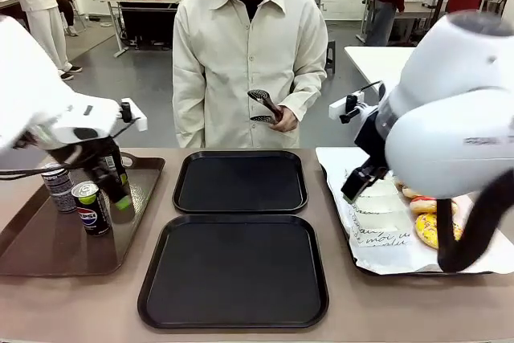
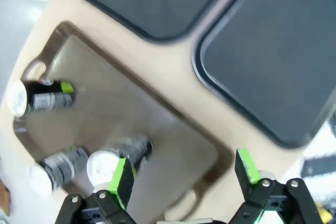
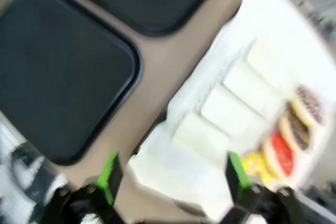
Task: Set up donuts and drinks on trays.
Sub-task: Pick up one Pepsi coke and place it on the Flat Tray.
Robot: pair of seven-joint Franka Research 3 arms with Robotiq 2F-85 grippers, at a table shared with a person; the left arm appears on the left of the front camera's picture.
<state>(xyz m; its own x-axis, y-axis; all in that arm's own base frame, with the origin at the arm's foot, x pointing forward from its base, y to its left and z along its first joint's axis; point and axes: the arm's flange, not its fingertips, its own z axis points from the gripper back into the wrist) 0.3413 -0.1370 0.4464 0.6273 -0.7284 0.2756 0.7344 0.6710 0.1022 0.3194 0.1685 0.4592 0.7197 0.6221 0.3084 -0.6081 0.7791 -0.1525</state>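
Hovering wide open and empty over the soda cans (image 2: 131, 150), the left gripper (image 2: 184, 169) next needed to lower around one.

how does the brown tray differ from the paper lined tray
The brown tray sits at the robot's left; the paper-lined tray sits at its right. The brown tray holds upright cans; the paper-lined tray holds donuts and white paper sleeves. The brown tray's floor is bare; the other's is lined in white with black script. Both flank the two empty black trays.
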